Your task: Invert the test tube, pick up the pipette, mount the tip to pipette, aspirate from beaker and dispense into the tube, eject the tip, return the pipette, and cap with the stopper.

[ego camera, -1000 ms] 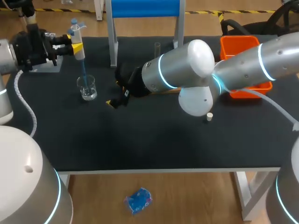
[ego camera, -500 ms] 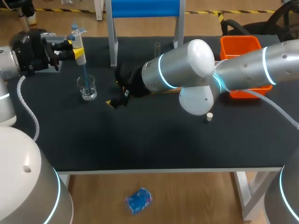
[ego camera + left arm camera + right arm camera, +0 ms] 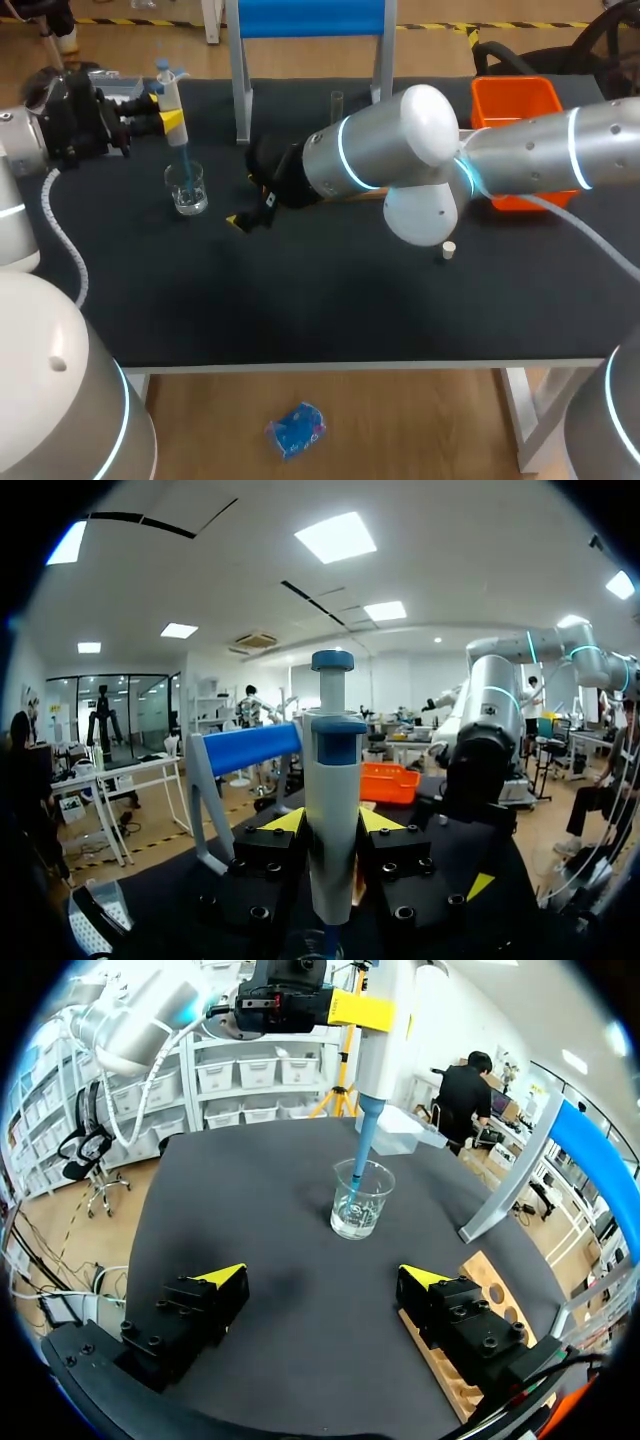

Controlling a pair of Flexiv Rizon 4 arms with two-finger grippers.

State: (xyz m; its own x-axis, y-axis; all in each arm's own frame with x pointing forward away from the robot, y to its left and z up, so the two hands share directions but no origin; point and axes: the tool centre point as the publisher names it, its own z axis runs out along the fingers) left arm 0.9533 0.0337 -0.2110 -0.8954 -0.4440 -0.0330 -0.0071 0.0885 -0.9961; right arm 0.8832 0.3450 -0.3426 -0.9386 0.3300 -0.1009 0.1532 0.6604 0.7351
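Holds the pipette [image 3: 168, 88] upright in the left gripper [image 3: 165, 108], yellow fingers pressed on its body from two sides. Keeps the long axis vertical, plunger up, blue tip [image 3: 183, 152] pointing straight down at 6 o'clock from the jaws. Ends inside the beaker [image 3: 187, 188], below the rim; cannot tell how deep in the liquid. Looks like the aspirating step, with dispensing not yet done.

Seen from the right gripper [image 3: 322, 1274]: jaws wide, holding nothing, low over the table, beaker ahead at 12 o'clock, wooden rack [image 3: 482, 1282] just beside one finger.

In the head view, stands the test tube [image 3: 337, 103] upright at about 2 o'clock from the beaker, well apart from it. Leaves the stopper [image 3: 449, 250] lying alone at about 4 o'clock, near the right arm's elbow. Probably calls for a straight lift before any swing towards the tube.

Counted: one pipette, one tip, one beaker, one test tube, one stopper, one rack, one orange bin [image 3: 512, 98].
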